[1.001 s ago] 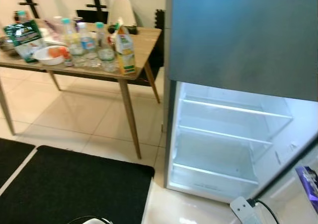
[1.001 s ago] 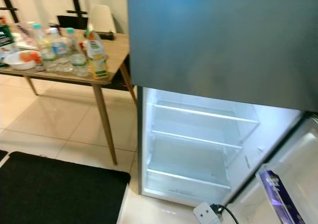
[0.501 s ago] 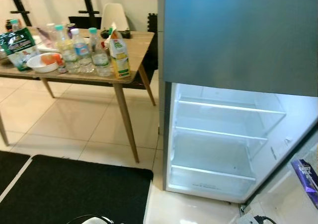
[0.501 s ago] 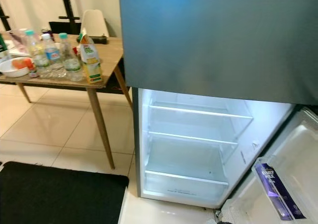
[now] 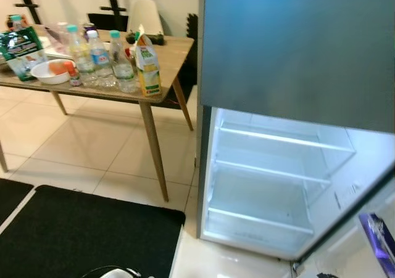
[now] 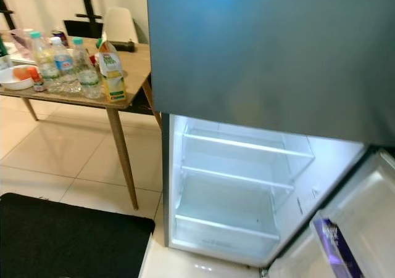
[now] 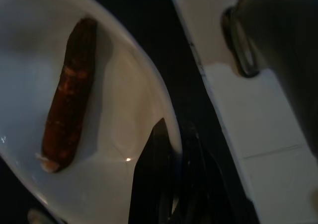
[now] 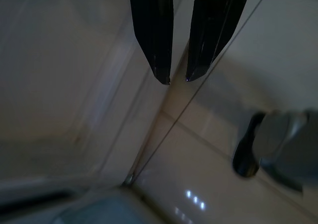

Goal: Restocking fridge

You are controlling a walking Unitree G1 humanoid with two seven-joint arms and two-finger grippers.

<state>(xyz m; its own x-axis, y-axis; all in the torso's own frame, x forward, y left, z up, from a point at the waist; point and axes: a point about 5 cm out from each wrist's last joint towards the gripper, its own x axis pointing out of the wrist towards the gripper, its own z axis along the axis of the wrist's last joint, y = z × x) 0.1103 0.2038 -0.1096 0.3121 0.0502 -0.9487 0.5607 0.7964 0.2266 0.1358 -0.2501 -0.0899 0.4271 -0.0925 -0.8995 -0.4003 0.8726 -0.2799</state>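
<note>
Fridge [image 5: 296, 44] occupies the right half of the head views: grey upper door shut, lower compartment open and lit, its glass shelves [image 5: 281, 136] bare. The open lower door [image 6: 364, 228] runs off the lower right corner; a purple package [image 6: 333, 244] sits in its door bin.

Upper left of frame: wooden table [image 5: 176, 47] carrying the stock. A yellow-green juice carton [image 5: 147, 65] stands at the near edge, closest to the fridge. Three clear water bottles [image 5: 99, 56] with pale blue caps stand just beside it. Further left are a white bowl [image 5: 49, 71] with orange-red contents and a green bag [image 5: 21, 47]. A white chair [image 5: 145, 16] stands behind the table.

Lower left: black mat [image 5: 80, 235] on pale tiled floor [image 5: 92, 142].

Left gripper [image 7: 171, 174], wrist view: fingers pinch the rim of a white plate [image 7: 124, 110], one finger on each side of the rim. A dark reddish sausage [image 7: 69, 92] lies on the plate.

Right gripper [image 8: 176, 77], wrist view: fingers nearly closed, a narrow gap between the tips, holding nothing, pointing down over the tiles.
</note>
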